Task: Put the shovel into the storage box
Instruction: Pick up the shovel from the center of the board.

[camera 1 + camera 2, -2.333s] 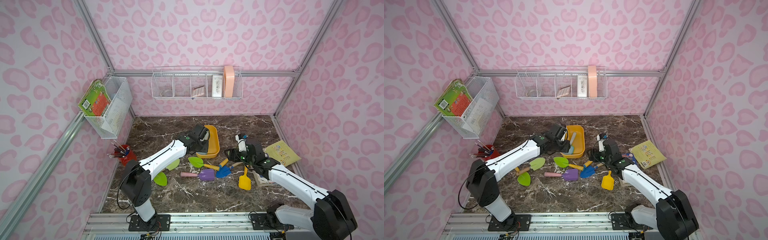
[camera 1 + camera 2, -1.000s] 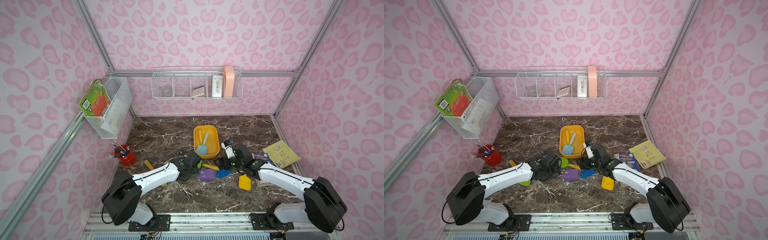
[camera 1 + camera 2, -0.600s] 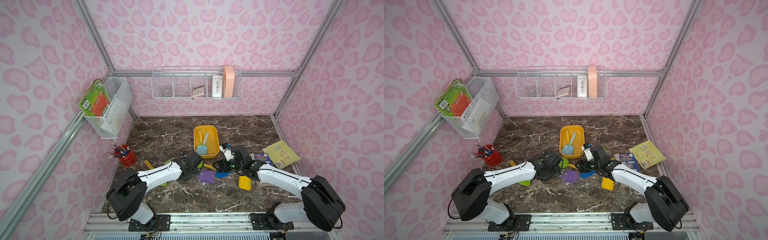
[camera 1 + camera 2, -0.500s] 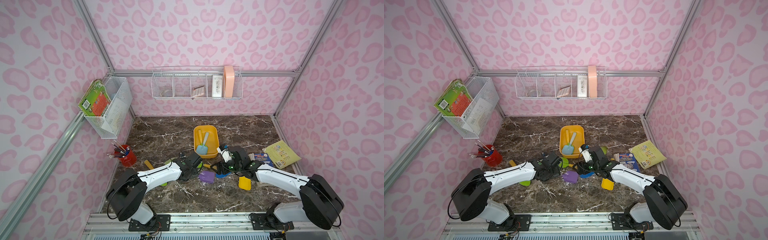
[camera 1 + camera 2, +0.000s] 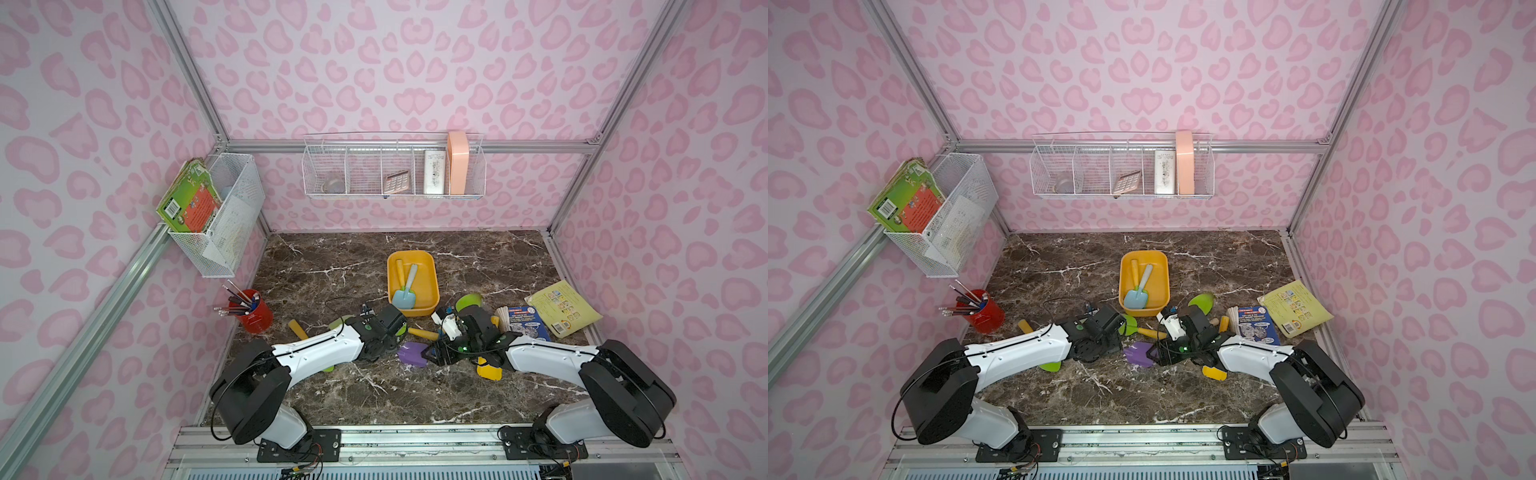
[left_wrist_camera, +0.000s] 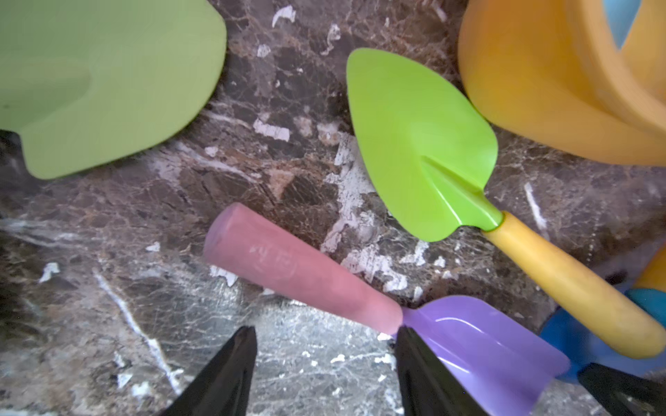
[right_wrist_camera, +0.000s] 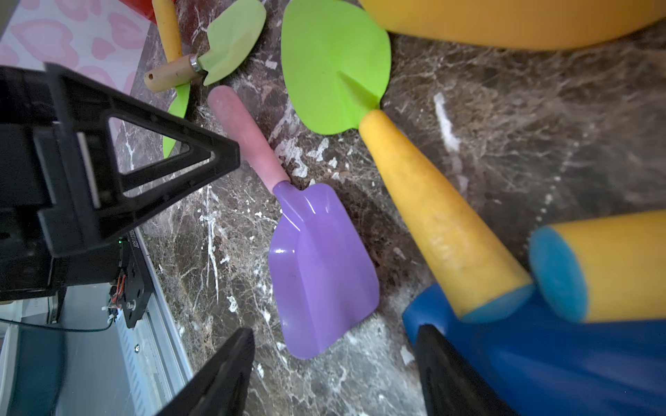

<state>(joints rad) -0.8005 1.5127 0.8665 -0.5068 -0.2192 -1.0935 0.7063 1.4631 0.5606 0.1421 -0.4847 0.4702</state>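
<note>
Purple shovel (image 5: pixel 411 354) on bench (image 5: pixel 332 257), robot-side of box (image 5: pixel 433 278), outside it. Left hand (image 6: pixel 324 374) spread, empty, at pink handle (image 6: pixel 299 277). Right hand (image 7: pixel 331 371) spread, blade (image 7: pixel 320 266) tip between its jaws.

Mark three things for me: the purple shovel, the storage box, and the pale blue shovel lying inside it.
purple shovel (image 7: pixel 317 266): right wrist view, middle of its blade.
storage box (image 5: pixel 427 278): in a top view, bare part of its inner floor.
pale blue shovel (image 5: pixel 404 297): in a top view, on its blade.
</note>
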